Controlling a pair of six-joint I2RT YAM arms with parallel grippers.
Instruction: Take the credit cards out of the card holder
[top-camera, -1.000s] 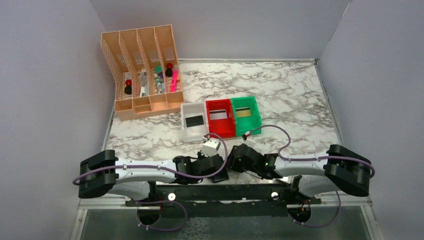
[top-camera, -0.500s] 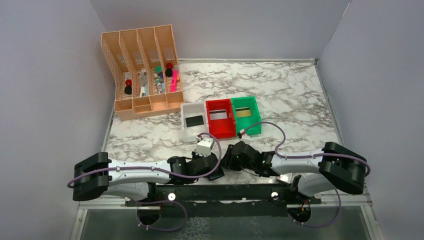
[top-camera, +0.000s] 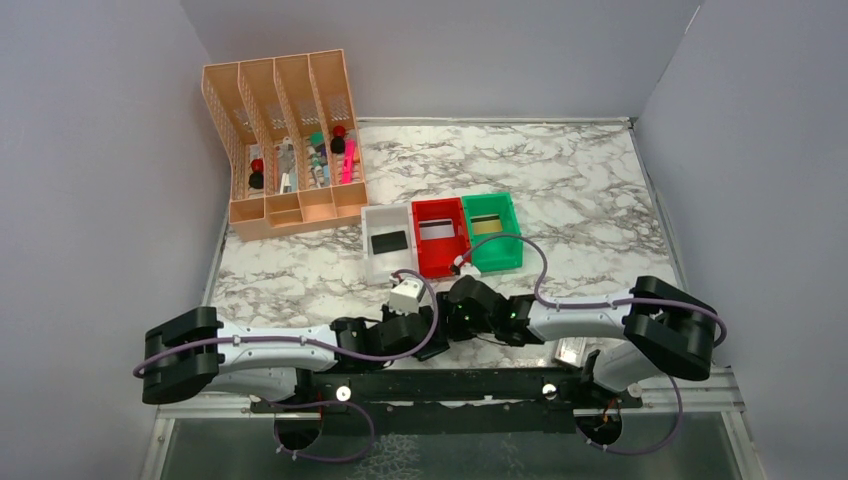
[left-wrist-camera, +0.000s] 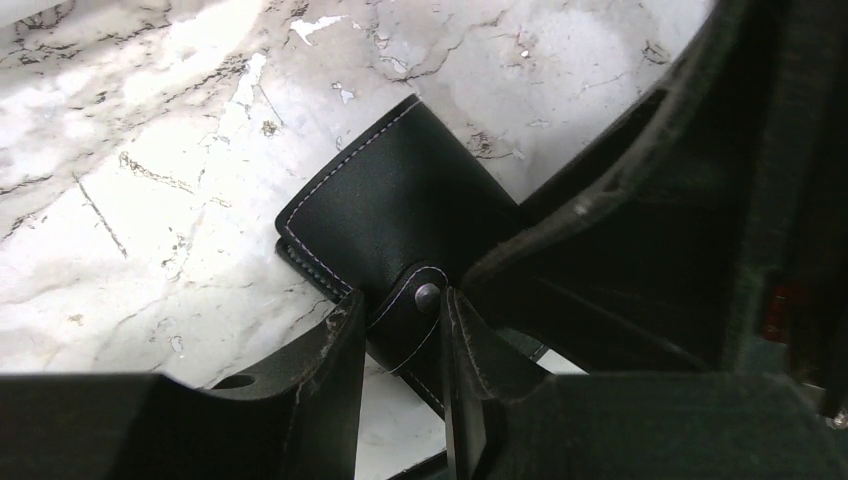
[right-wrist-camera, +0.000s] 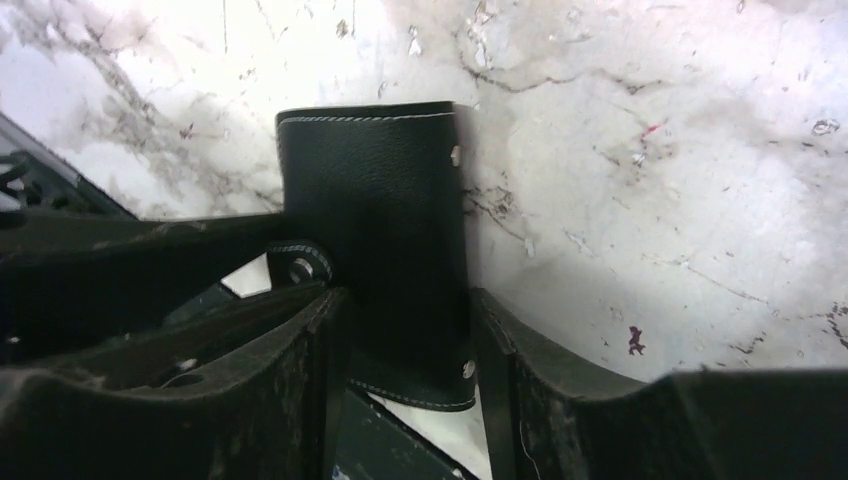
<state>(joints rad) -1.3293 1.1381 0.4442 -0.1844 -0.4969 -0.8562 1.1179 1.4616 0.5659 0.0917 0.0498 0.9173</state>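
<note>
The marble-look tabletop (top-camera: 560, 190) is white, run through with grey and black veins. On it a bright red plastic tray (top-camera: 440, 205) holds a pale grey-white card (top-camera: 437, 231). Left of the red tray, a white plastic tray (top-camera: 385, 213) shows a plain black card (top-camera: 389, 241); right of it, a green plastic tray (top-camera: 490, 198) shows a dull gold card (top-camera: 487, 226). Up and left of the red tray, the peach-orange mesh desk organiser (top-camera: 283, 150) has a fine grid pattern, with red, pink, green and black bits inside. Nearer than the red tray, the flat black leather card holder (left-wrist-camera: 400, 215) is grained, edged in white stitching, with a silver stud (left-wrist-camera: 427, 293). The two robot arms (top-camera: 270, 345) are white and black, with purple cables (top-camera: 538, 268).
</note>
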